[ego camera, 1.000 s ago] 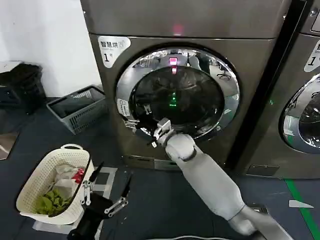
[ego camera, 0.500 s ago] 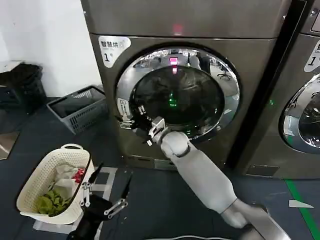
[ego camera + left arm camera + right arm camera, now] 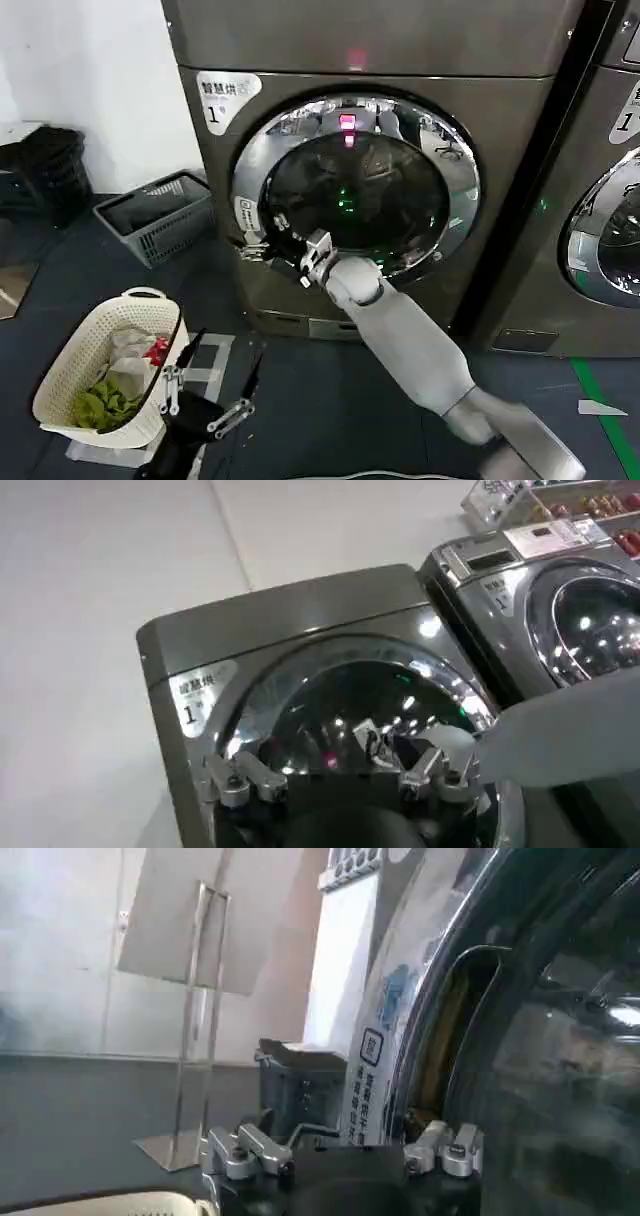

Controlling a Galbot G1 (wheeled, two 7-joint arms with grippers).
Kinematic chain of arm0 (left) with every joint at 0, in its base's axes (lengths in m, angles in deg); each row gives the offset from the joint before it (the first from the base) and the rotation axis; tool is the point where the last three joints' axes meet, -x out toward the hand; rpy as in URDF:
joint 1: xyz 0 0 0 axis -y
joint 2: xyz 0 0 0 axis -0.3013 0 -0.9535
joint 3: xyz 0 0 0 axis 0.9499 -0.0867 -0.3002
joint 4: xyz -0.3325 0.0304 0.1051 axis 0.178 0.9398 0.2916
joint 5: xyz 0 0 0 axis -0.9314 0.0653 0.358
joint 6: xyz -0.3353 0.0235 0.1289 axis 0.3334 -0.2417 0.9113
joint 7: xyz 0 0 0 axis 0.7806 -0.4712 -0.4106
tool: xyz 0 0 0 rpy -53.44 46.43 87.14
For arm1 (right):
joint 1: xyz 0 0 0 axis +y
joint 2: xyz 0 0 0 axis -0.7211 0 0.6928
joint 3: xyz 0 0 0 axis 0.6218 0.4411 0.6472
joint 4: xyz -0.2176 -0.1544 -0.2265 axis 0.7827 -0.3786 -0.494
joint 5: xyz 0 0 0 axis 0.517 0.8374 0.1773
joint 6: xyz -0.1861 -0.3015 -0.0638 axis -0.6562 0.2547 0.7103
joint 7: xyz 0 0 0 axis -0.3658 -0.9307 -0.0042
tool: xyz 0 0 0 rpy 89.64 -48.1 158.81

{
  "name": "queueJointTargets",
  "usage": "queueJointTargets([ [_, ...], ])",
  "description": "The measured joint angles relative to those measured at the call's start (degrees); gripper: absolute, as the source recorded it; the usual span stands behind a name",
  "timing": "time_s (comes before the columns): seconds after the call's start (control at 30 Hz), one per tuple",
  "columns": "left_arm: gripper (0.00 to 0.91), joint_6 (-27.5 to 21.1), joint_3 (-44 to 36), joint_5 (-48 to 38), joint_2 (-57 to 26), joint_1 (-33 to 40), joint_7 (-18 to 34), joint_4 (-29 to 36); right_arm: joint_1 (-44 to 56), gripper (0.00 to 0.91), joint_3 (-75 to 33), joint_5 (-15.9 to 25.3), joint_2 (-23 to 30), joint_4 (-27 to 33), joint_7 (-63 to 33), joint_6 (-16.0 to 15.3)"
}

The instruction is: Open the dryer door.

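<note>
The dryer door is a big round porthole with a wide chrome ring and dark glass, and it looks shut against the machine front. My right gripper is at the door's lower left rim, by the white label, its fingers spread open against the edge. In the right wrist view the chrome ring and a dark slot beside it stand close ahead. My left gripper hangs open low over the floor, far from the door. The left wrist view looks up at the same door.
A white laundry basket with clothes stands on the floor at the left. A grey crate lies by the wall behind it. A second machine with its own chrome door stands at the right. Green tape marks the floor.
My right gripper has slid left along the door's lower rim, reaching the left edge. The door and the left arm have not moved.
</note>
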Motion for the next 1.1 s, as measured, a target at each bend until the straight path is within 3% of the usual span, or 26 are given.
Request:
queueJointTargets([
  [0.6, 0.907, -0.77, 2.26, -1.49, -0.24, 0.74, 0.03, -0.69, -1.06, 0.907, 1.72, -8.5, -3.95, -5.01, 7.62, -0.82],
  [1.1, 0.907, -6.23, 9.52, -8.38, -2.75, 5.12, -2.54, -3.4, 0.81, 0.907, 3.3, -15.51, -9.83, -16.09, 9.57, -2.93],
])
